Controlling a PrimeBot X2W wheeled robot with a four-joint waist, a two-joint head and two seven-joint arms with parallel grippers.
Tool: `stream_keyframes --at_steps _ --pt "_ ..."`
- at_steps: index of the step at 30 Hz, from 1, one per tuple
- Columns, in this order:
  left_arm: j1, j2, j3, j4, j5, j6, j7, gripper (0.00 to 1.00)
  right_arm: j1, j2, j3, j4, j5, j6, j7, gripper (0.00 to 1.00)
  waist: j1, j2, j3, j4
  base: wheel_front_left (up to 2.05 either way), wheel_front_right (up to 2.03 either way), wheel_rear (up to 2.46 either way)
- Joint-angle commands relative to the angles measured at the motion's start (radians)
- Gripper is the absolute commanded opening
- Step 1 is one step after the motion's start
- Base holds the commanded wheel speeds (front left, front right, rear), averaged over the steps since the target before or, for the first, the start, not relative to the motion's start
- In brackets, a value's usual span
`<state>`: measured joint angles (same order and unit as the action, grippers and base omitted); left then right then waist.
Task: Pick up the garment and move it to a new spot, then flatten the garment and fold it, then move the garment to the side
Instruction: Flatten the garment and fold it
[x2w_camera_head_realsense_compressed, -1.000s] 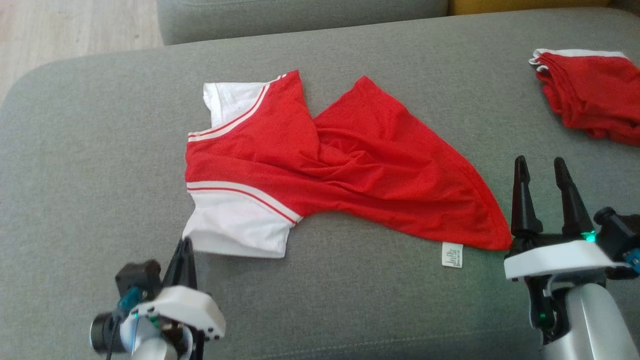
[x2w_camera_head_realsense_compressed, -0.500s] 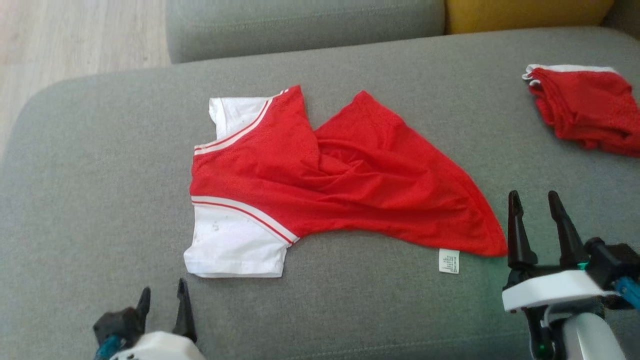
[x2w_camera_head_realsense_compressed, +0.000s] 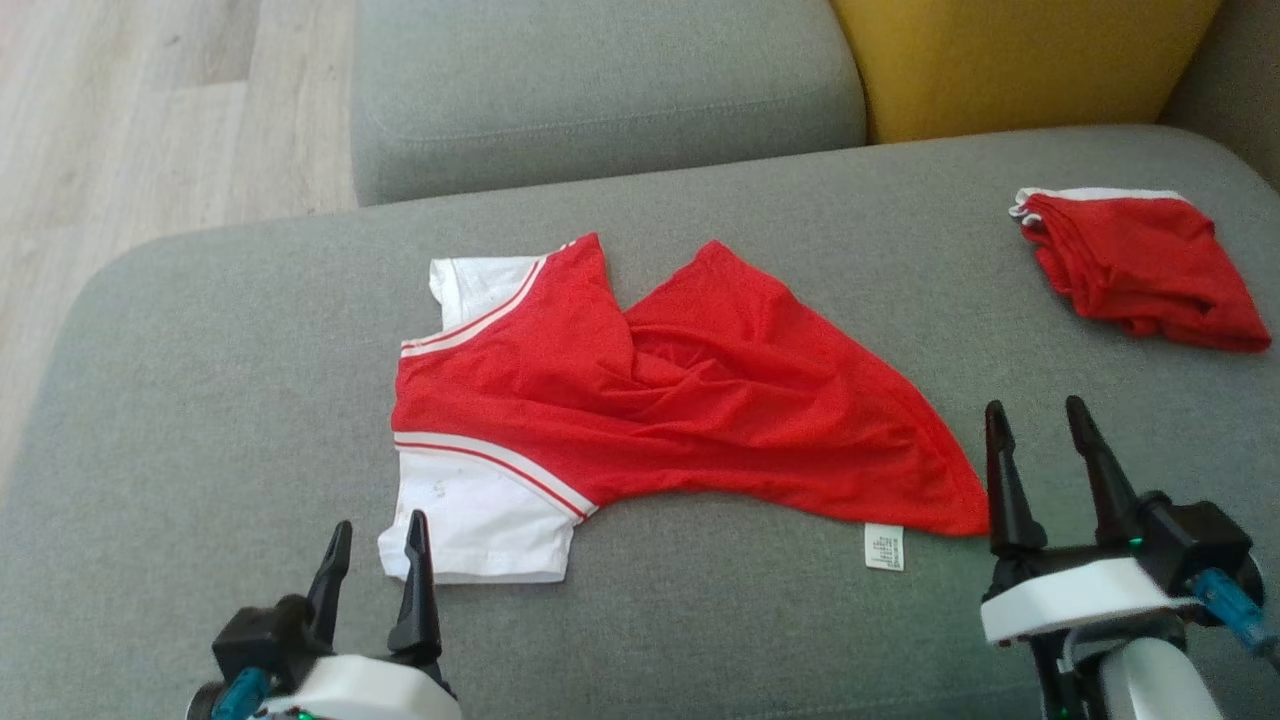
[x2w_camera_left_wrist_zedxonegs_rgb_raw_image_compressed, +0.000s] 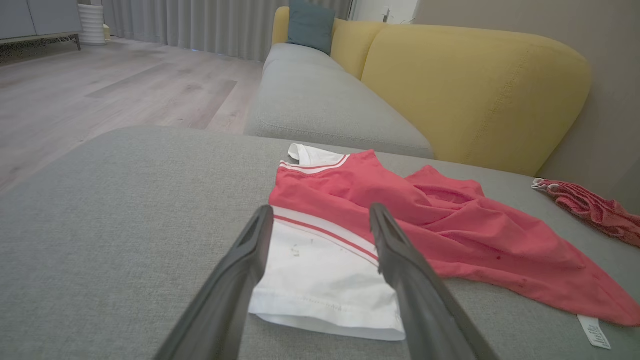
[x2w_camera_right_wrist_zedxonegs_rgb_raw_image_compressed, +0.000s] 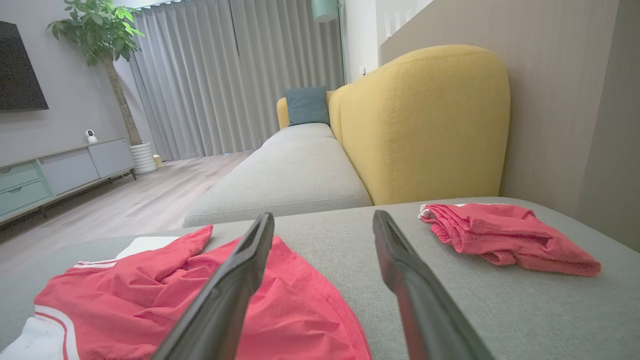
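A red garment (x2w_camera_head_realsense_compressed: 690, 400) with white sleeves and striped trim lies spread and twisted on the grey cushion (x2w_camera_head_realsense_compressed: 200, 400); it also shows as the garment (x2w_camera_left_wrist_zedxonegs_rgb_raw_image_compressed: 440, 235) and the garment (x2w_camera_right_wrist_zedxonegs_rgb_raw_image_compressed: 150, 295) in the wrist views. A white care label (x2w_camera_head_realsense_compressed: 884, 546) sticks out at its near hem. My left gripper (x2w_camera_head_realsense_compressed: 376, 545) is open, just short of the near white sleeve (x2w_camera_head_realsense_compressed: 480, 525), holding nothing. My right gripper (x2w_camera_head_realsense_compressed: 1035, 430) is open beside the hem's right corner, empty too.
A second red garment (x2w_camera_head_realsense_compressed: 1135, 265), folded, lies at the cushion's far right, also seen as the folded garment (x2w_camera_right_wrist_zedxonegs_rgb_raw_image_compressed: 505, 237). A yellow sofa back (x2w_camera_head_realsense_compressed: 1010, 60) and another grey seat (x2w_camera_head_realsense_compressed: 600, 90) stand behind. Wooden floor (x2w_camera_head_realsense_compressed: 130, 120) lies off the left edge.
The head camera has tilted up, so the whole scene slid down the picture. My left gripper has turned so both open fingers show near the white sleeve. The garment has not moved.
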<state>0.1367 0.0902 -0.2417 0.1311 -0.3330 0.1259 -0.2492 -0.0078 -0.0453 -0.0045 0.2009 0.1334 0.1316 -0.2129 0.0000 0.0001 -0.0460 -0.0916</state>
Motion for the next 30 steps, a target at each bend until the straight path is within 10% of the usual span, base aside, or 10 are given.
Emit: stream_keyframes --at_steps 1,30 --pt "-0.03 -0.005 0.036 -0.032 0.013 -0.006 -0.012 1.0 -0.037 -0.005 0.039 -0.025 0.002 -0.001 -0.017 1.0 0.0 -0.0001 -0.013 0.003 0.0 0.0 0.0" --pt "-0.006 -0.031 0.06 0.067 0.032 -0.004 0.02 1.0 -0.064 -0.005 0.087 0.054 0.037 -0.001 -0.048 1.0 0.0 -0.0001 0.001 0.005 0.0 0.0 0.0"
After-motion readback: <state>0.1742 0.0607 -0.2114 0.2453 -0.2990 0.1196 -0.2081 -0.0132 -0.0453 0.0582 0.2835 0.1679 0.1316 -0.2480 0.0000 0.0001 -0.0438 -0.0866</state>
